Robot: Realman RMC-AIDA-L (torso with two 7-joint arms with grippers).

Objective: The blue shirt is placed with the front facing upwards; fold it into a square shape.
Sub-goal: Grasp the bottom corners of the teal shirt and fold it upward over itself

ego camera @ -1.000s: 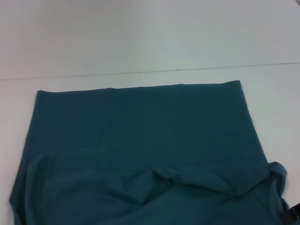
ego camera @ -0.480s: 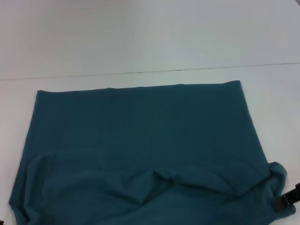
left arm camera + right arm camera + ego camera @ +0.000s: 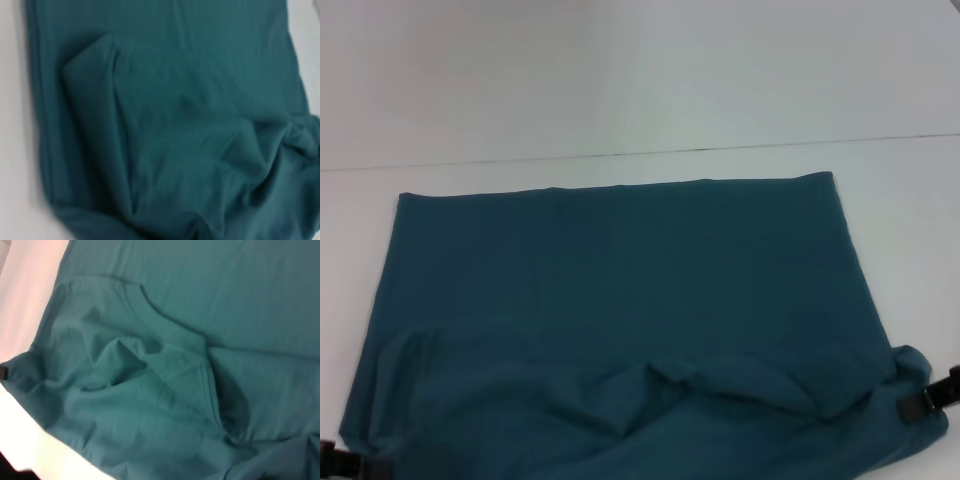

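The blue shirt [image 3: 620, 270] lies spread on the white table [image 3: 620, 80], plain teal side showing; no lettering is visible. Its far edge is straight, and its near part is folded over and rumpled, with a raised crease near the middle [image 3: 720, 380]. My right gripper [image 3: 930, 398] is at the shirt's near right corner, against a bunched lump of cloth [image 3: 912, 362]. My left gripper [image 3: 348, 464] shows at the shirt's near left corner. The left wrist view shows the shirt [image 3: 190, 125] in overlapped layers. The right wrist view shows the shirt [image 3: 190, 340] wrinkled, with a folded seam.
A thin dark seam [image 3: 640, 153] runs across the table beyond the shirt. White table surface shows on both sides of the shirt [image 3: 910, 220] and behind it.
My right gripper has moved up along the shirt's right corner. My left gripper has come into view at the near left corner. The shirt has hardly shifted.
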